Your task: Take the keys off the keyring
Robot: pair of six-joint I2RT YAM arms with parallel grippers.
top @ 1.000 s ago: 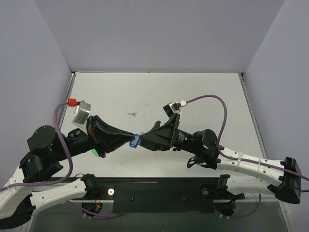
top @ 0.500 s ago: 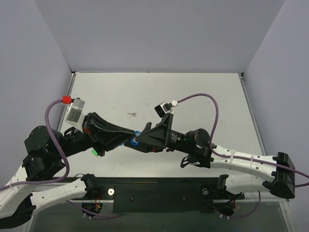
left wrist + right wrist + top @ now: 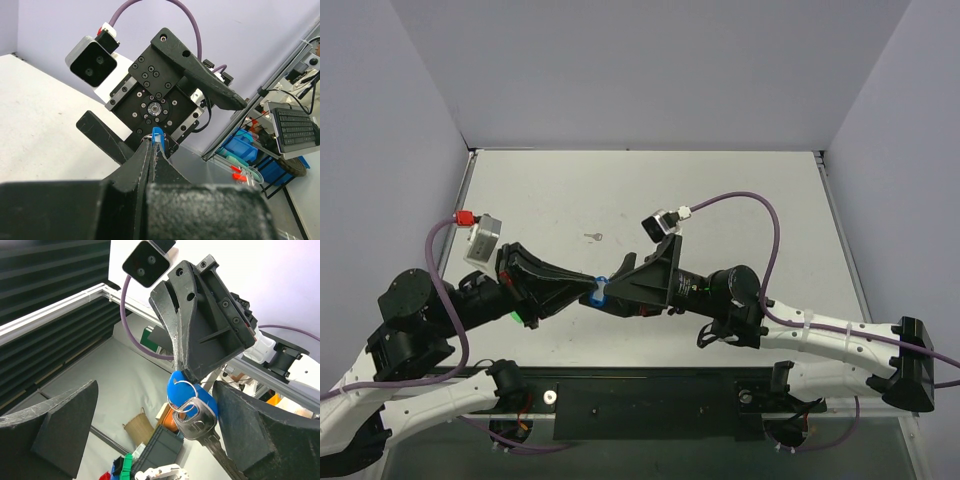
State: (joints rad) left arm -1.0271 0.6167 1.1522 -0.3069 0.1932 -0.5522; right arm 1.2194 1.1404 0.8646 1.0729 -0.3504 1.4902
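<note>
1. I am holding the keyring (image 3: 181,386) up over the near middle of the bench (image 3: 720,200), with my left pincer (image 3: 590,290) clamped on it.
2. My right pincer (image 3: 155,427) is standing apart, flanking the hanging key (image 3: 198,421).
3. Next, I judge, comes closing on the key and working it free.

Left claw (image 3: 587,287) gripping keyring (image 3: 599,291), right claw (image 3: 611,287) adjacent

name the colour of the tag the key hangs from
Blue tag, clearest in the right wrist view.
</note>
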